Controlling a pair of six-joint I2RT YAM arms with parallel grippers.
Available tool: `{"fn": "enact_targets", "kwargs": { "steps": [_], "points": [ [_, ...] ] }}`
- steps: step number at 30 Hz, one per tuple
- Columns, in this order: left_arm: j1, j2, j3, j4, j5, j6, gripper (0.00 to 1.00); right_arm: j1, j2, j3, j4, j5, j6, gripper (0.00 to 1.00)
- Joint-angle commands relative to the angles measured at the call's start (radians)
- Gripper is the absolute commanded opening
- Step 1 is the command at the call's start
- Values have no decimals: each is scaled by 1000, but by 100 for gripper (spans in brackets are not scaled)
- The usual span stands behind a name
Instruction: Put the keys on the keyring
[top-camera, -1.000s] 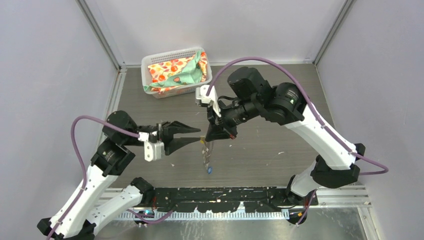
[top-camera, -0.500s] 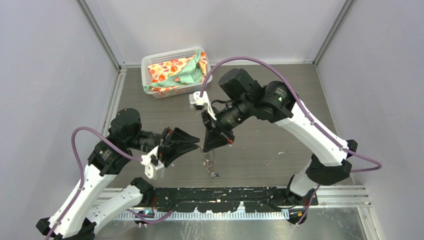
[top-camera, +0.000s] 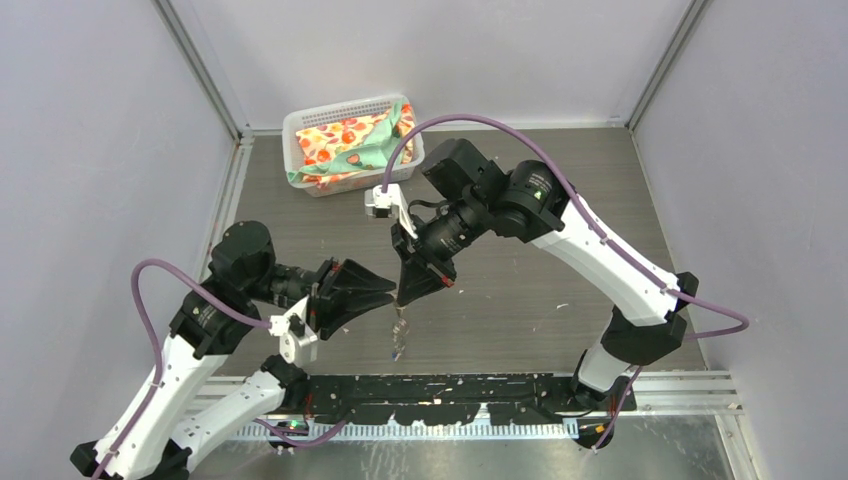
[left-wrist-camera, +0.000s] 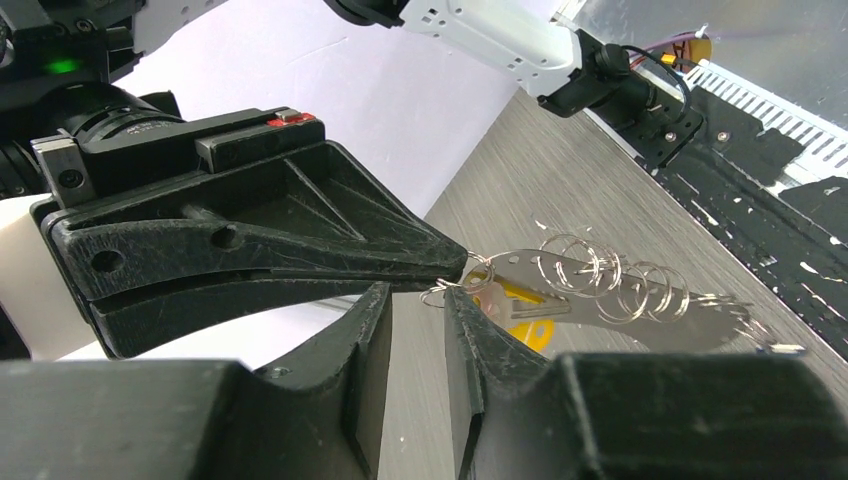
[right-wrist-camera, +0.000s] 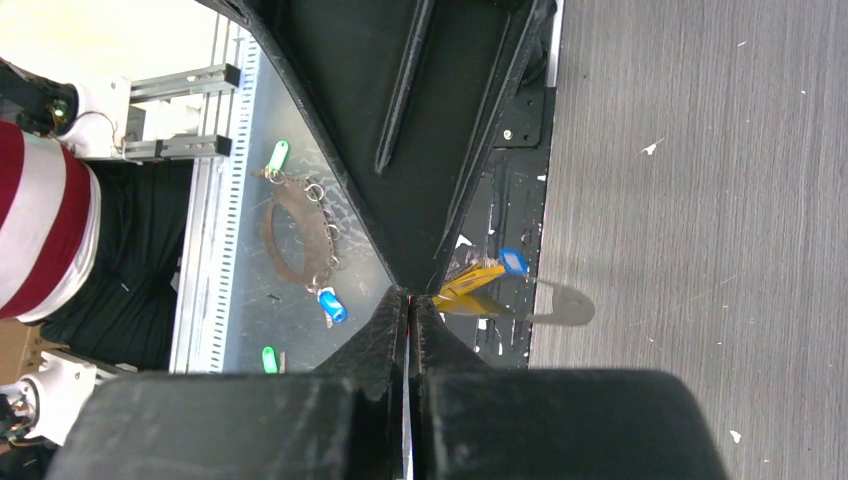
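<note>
Above table | keyring silvery, flat, wire-looped, pinched in right claw; left claw narrowly parted

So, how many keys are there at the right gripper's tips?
2. The yellow key is just beside the tips of the right gripper. The blue key is next to the yellow one, on its far side. Others may be hidden behind the gripper.

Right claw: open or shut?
Shut: right claw tips meet with no gap, pinching the keyring by its end.
</note>
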Motion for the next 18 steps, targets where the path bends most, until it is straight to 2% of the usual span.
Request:
{"fn": "enact_targets", "kwargs": {
  "steps": [1,8,18],
  "points": [
    [-4,-11,-10,26,53,-14,27,-1,2,54,46,24,25,1],
    [-3,9,-7,-10,37,22,23,-2,33,91,72,-17,50,1],
    [-3,-1,-23,-17,52,27,17,-1,51,98,87,20,51,1]
  ]
}}
